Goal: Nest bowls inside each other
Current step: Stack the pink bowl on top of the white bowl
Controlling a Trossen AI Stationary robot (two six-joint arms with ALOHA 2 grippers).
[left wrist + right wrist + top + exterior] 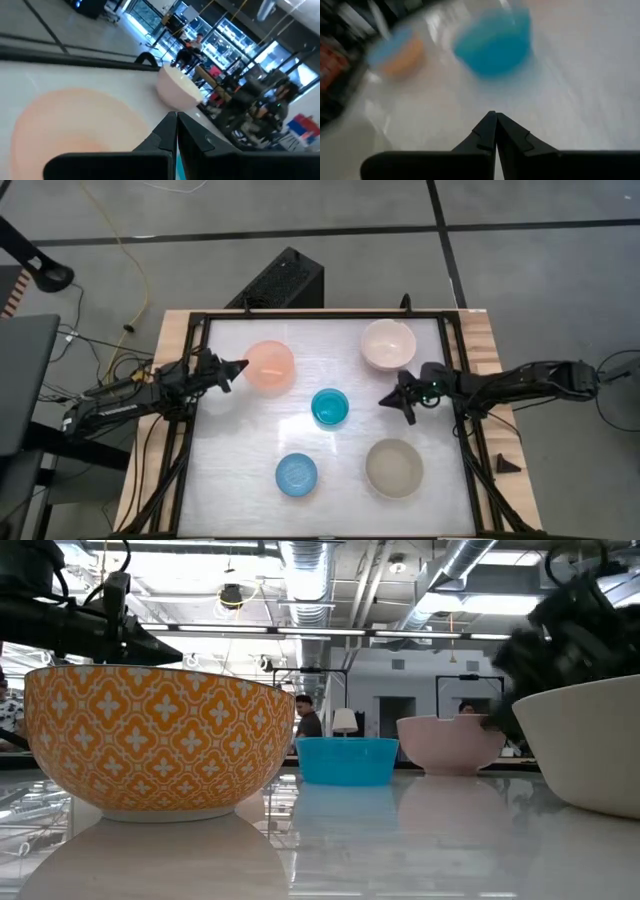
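Five bowls rest on their bases on the white table. The salmon-pink bowl [269, 366] [75, 125] is at the far left and the cream-white bowl [388, 344] [177, 87] at the far right. The teal bowl [330, 408] [495, 42] sits mid-table. The light-blue bowl [296, 475] [160, 740], orange-patterned outside, is near the front beside the grey-beige bowl [394, 468]. My left gripper [241, 365] [176, 117] is shut and hovers at the salmon-pink bowl's left rim. My right gripper [385, 401] [495, 116] is slightly open, to the right of the teal bowl and pointing at it.
A black frame [200, 320] runs around the table's edges. A small black piece [505, 464] lies on the wooden strip at the right. Bare table surface [240, 440] lies between the bowls. People show in the room beyond the far edge [305, 715].
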